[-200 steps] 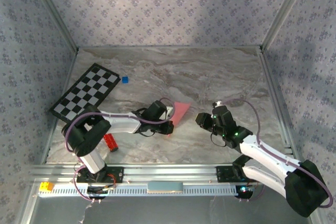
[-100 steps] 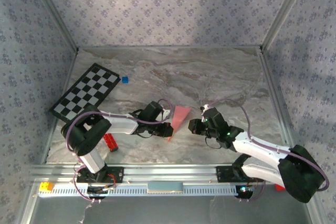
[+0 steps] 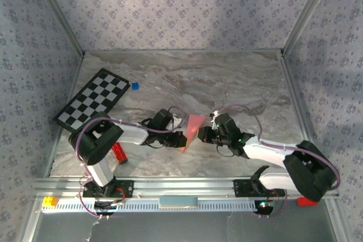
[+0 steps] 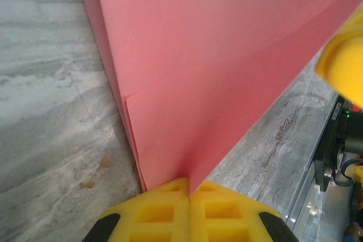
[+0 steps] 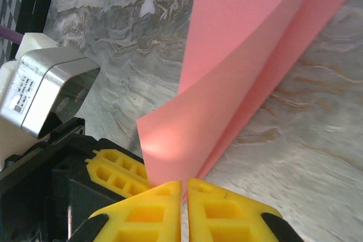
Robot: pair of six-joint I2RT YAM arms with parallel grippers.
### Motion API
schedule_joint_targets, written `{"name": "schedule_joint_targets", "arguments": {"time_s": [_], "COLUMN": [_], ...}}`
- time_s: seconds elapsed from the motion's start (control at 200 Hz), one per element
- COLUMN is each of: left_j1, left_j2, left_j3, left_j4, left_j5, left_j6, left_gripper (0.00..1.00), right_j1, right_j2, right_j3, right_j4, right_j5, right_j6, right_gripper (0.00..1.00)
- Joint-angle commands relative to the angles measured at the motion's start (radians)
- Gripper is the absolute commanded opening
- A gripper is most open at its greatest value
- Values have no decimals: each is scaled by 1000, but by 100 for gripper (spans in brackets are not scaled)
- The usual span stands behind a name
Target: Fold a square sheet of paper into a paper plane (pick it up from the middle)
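— What have your claws got?
— Your left gripper [image 4: 189, 190] is clamped on a folded corner of the square sheet of paper [image 4: 215, 55]. Your right gripper [image 5: 184, 188] is nearly shut but empty, just to the right of the sheet.
— Where's the sheet?
— It's folded between them, mid-tabletop [image 3: 227, 77], nearer the near edge. The checkerboard [image 3: 93, 99] lies by the left edge.

Marble table [image 3: 227, 77] holds checkerboard [image 3: 93, 99], blue cube [image 3: 135, 86], red bar [image 3: 118, 153].

Bright even light, soft shadows
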Motion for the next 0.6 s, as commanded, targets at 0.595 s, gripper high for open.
{"name": "schedule_joint_targets", "arguments": {"time_s": [0.595], "left_j1": [44], "left_j2": [83], "left_j3": [37], "left_j4": [-85], "left_j5": [92], "left_j6": [42], "left_gripper": [0], "right_j1": [-26], "right_j2": [206], "right_j3": [107], "right_j4": [126], "right_j5": [-106], "right_j6": [-11], "right_gripper": [10]}}
